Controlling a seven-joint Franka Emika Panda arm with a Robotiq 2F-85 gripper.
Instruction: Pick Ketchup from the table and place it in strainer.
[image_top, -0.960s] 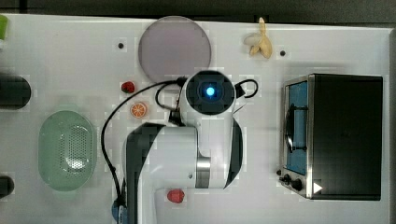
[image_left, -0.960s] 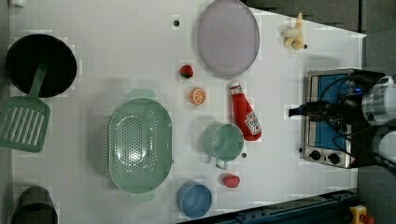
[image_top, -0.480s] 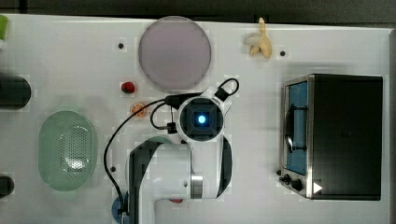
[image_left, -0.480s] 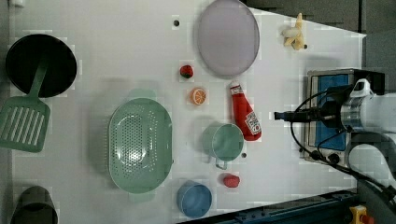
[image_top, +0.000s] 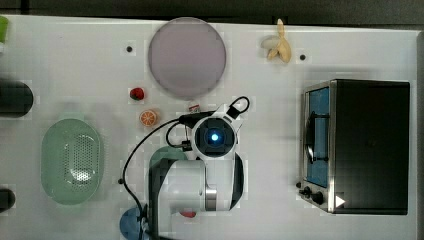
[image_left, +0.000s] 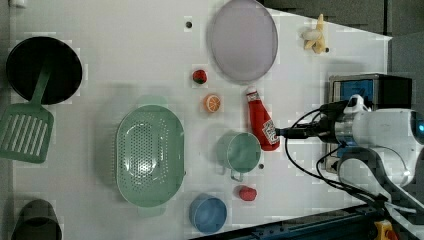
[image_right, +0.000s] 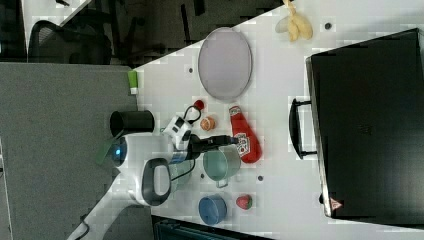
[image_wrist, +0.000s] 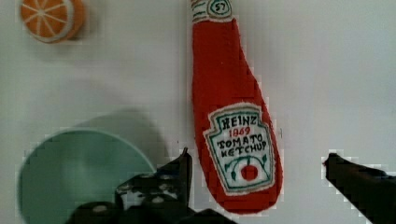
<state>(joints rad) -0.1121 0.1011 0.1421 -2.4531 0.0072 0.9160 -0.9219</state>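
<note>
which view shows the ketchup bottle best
The wrist view: the red ketchup bottle with its printed label lies flat, close up, between the open fingers. The left view and right view show it whole but small; the top view shows just its cap beside the arm.

Top view looked straight down on the worktop (image_top: 90, 60) from high up, the arm's base at the top view's bottom edge, the black oven (image_top: 370, 145) at the top view's right. Left view was also high and steep, seeing the arm from its side at the left view's right. Right view was tilted, further off, taking in chairs beyond the worktop edge. All three shared the grey plate (image_top: 186, 56), the strainer (image_left: 149, 156) and the orange slice (image_left: 212, 103). Wrist view sat close, facing down onto the Ketchup (image_wrist: 233, 116), the fingers (image_wrist: 180, 170) at its frame edge, sharing the orange slice and green cup (image_wrist: 74, 172) with the left view.
</note>
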